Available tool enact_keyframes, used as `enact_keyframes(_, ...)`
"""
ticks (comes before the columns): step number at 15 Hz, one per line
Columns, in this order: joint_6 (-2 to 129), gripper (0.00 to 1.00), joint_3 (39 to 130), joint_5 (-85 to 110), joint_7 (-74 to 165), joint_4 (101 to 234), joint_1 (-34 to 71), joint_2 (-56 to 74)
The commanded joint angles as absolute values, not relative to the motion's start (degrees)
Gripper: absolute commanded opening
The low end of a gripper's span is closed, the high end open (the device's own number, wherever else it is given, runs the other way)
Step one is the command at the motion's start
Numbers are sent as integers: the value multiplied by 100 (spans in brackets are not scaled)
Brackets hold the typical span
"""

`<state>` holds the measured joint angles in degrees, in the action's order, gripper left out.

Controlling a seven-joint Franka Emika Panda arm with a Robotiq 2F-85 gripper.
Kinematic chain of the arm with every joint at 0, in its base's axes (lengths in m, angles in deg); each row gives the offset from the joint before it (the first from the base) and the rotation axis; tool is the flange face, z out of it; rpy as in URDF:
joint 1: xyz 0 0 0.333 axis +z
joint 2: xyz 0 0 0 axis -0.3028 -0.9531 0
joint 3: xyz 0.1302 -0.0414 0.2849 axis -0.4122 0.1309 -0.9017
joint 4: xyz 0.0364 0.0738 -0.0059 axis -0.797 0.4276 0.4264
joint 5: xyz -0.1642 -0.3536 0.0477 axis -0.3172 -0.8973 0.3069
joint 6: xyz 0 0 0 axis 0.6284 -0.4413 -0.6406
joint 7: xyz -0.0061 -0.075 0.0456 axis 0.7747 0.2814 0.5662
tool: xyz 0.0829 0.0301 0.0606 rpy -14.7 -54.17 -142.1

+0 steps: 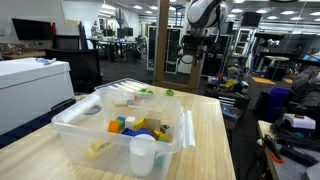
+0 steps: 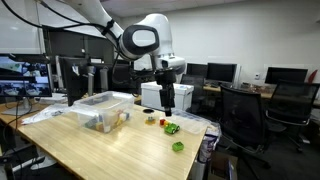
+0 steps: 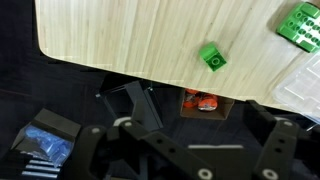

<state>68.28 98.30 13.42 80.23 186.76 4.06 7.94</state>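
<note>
gripper wide open, empty, above table

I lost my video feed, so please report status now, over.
Gripper open, empty, high above table. Green block lies near table edge. Nothing between them.

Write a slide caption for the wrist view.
Open gripper at the edge of the wooden table, near a small green block and a larger green piece.
</note>
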Motion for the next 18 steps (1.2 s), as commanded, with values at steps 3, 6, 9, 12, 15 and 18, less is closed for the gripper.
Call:
enact_keyframes(3, 6528, 100, 9733, 1889, 8091, 17220, 405, -558)
enact_keyframes(6, 6069, 100, 9715, 2027, 8149, 16460, 356, -1145)
enact_keyframes(9, 5516, 100, 9678, 2169, 8175, 15546, 225, -1845)
enact_keyframes(12, 4845, 100, 9666, 2249, 8226, 14476, 40, -2621)
enact_keyframes(15, 5115, 100, 9723, 2107, 8163, 14696, 115, -2538)
enact_keyframes(18, 5115, 100, 9723, 2107, 8163, 14699, 126, -2544)
